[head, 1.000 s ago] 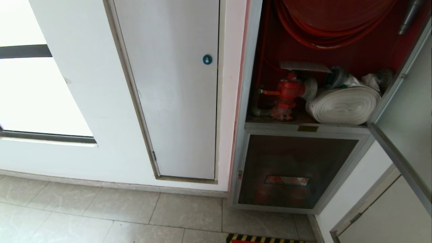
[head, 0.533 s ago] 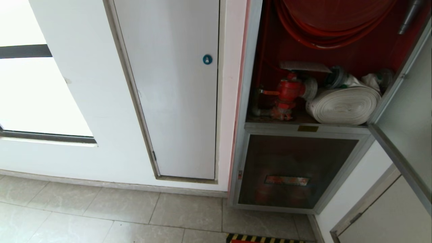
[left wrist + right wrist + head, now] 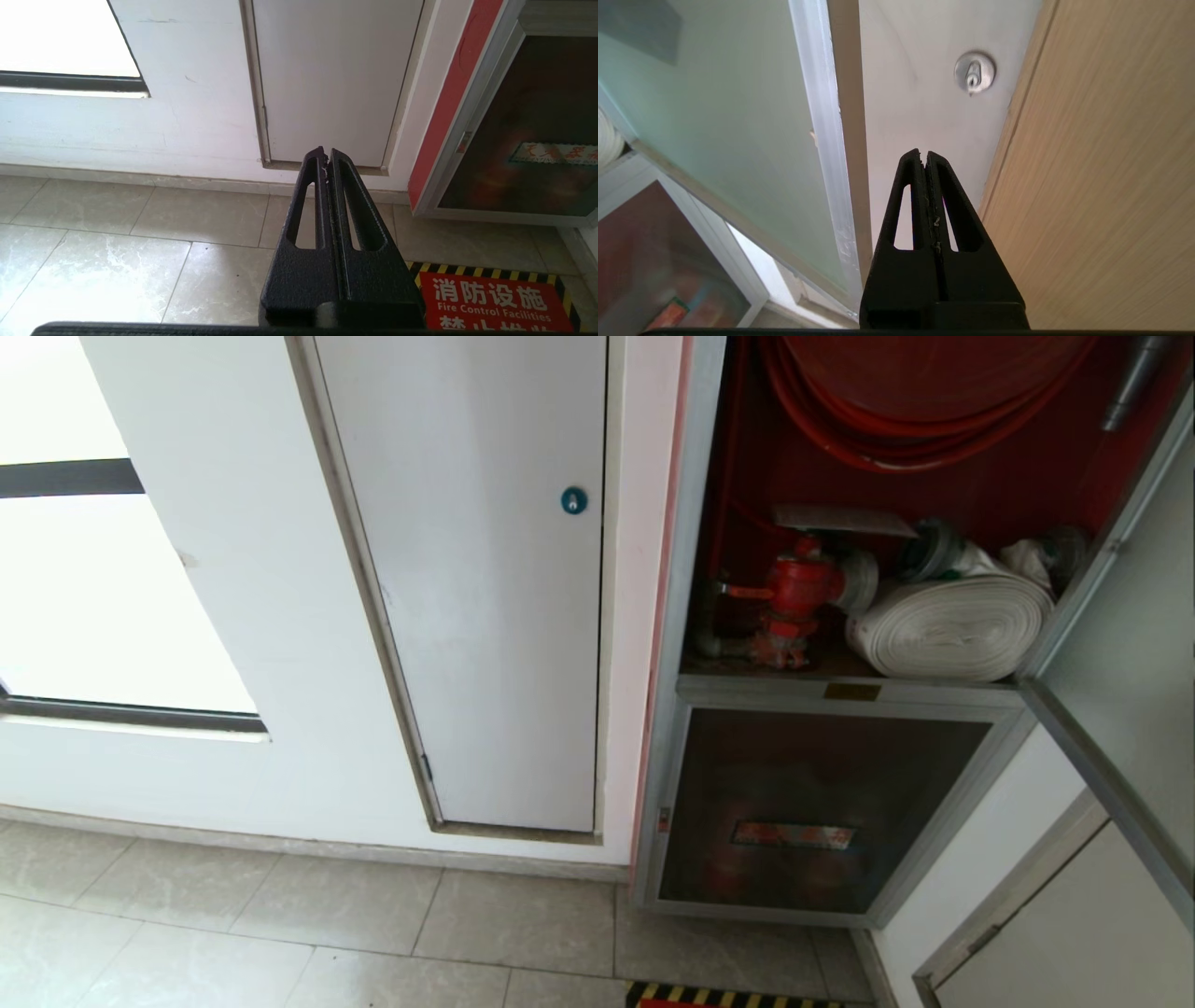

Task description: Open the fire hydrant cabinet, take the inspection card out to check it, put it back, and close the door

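The fire hydrant cabinet [image 3: 680, 616] stands open, its red inside showing. The door [image 3: 1125, 616] is swung out to the right; in the right wrist view its pale glass pane [image 3: 714, 107] fills one side. The inspection card [image 3: 840, 519] lies flat above the red valve [image 3: 794, 593], beside the rolled white hose [image 3: 952, 625]. My right gripper [image 3: 924, 155] is shut and empty, just past the door's outer edge [image 3: 817, 116], pointing at a white panel with a silver lock [image 3: 975, 71]. My left gripper [image 3: 325, 153] is shut, parked low over the floor. Neither gripper shows in the head view.
A white panel with a blue lock [image 3: 573, 500] is left of the cabinet. The lower glass door with a red strip label [image 3: 794, 835] is closed. A wooden surface [image 3: 1101, 163] is close beside the right gripper. A red floor sign [image 3: 490, 298] lies before the cabinet.
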`<state>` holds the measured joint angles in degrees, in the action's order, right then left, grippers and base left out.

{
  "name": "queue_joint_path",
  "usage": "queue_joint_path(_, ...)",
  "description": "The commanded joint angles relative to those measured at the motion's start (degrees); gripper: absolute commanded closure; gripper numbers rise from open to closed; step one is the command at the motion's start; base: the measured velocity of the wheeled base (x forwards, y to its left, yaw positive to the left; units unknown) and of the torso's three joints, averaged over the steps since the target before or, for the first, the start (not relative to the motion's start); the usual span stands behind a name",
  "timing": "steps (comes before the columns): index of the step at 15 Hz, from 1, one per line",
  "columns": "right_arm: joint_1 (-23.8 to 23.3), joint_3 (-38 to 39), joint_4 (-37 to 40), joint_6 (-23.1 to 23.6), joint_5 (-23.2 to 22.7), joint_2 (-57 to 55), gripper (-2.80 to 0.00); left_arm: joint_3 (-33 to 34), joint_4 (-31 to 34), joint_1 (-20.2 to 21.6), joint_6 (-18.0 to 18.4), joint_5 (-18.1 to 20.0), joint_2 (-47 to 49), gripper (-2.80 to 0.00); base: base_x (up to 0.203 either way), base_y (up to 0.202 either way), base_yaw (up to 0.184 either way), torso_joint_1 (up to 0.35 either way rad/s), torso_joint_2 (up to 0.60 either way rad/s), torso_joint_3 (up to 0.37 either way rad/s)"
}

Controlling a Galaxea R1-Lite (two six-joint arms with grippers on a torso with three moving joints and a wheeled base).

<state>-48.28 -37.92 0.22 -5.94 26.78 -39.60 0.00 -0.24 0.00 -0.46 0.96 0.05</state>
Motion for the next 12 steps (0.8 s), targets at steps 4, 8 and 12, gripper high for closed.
queue_joint_path(4, -2.24, -0.04, -2.37, -2.43, -0.15, -3.67, 0.00, 0.00, -0.02, 0.00, -0.06, 0.00, 0.04, 0.00, 0.000, 0.000, 0.000, 0.000, 0.00, 0.000)
queue_joint_path(8, -4.47, -0.12, -4.33, -4.63, -0.97, -6.82, 0.00, 0.00, -0.02, 0.00, -0.06, 0.00, 0.04, 0.00, 0.000, 0.000, 0.000, 0.000, 0.00, 0.000)
queue_joint_path(12, -9.08, -0.04, -5.98, -4.76, -5.38, -9.38, 0.00, 0.00, -0.02, 0.00, -0.06, 0.00, 0.04, 0.00, 0.000, 0.000, 0.000, 0.000, 0.00, 0.000)
